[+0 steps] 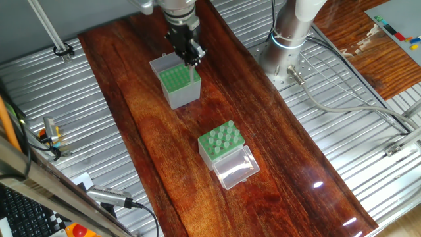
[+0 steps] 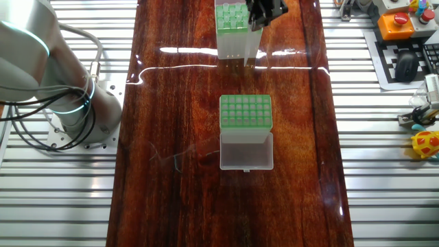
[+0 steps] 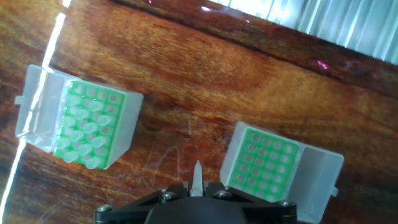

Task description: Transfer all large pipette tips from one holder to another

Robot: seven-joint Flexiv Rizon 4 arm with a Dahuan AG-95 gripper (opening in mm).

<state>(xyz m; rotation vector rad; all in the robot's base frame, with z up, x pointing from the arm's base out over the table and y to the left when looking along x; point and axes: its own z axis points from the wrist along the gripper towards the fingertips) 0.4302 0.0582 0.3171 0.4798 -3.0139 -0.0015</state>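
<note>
The pincer [image 3: 197,190] is clamped on one tip [image 3: 197,176], gripping it near its wide upper end so that the narrow end sticks out free below the fingers. That hold suits the job. The point can be lowered into a hole while the fingers stay clear of the green grid.

In the hand view the tip hangs above bare counter [image 1: 145,131] between the two boxes, nearer the grey box [image 3: 264,165] than the clear box [image 3: 87,124]. It looks well above both, so I judge it is being carried across rather than picked or seated.

The clear box keeps a crowd of tips standing in its grid, and its lid is folded back. The grey box shows only open holes, with its lid also laid open, so both tops are reachable from above.

The tip's long axis runs along the fingers, roughly upright, with the narrow end pointing down at the counter and the wide end up in the grip. This matches the way the holes want it. How true to vertical it is, I cannot tell.
</note>
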